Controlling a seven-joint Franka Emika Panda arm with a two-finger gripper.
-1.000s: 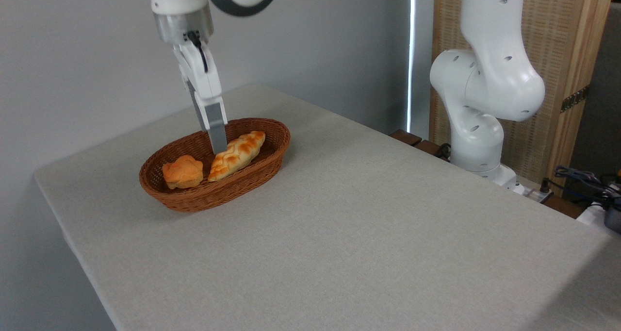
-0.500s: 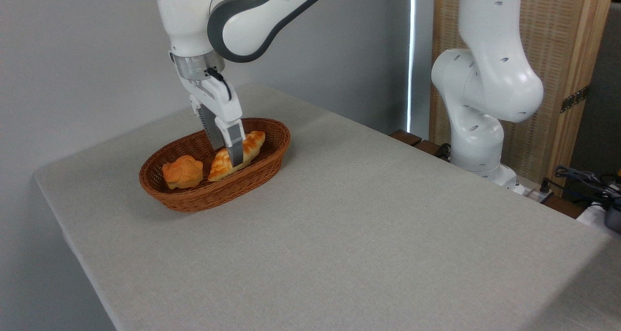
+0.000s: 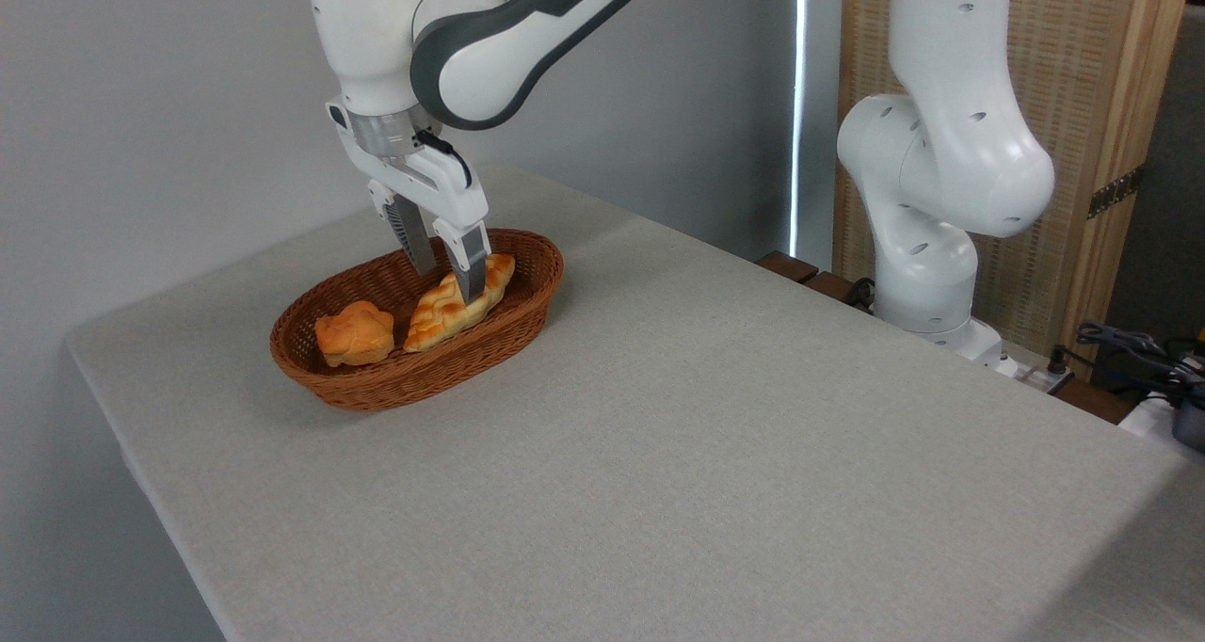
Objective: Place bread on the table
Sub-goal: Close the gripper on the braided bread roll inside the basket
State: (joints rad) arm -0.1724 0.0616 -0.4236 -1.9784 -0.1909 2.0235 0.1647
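Two claw fingers [image 3: 475,270] straddle the bread [image 3: 458,304], one on each side of its middle, wide apart; they are not pinching it. Bread lies in the basket [image 3: 377,393] beside a bun [image 3: 355,333], on the table [image 3: 659,454].

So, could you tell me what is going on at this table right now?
The white robot arm's gripper is down in the brown oval wicker basket, fingers straddling the long golden braided loaf. The loaf lies in the basket beside a small round orange bun; nothing is on the grey table yet.
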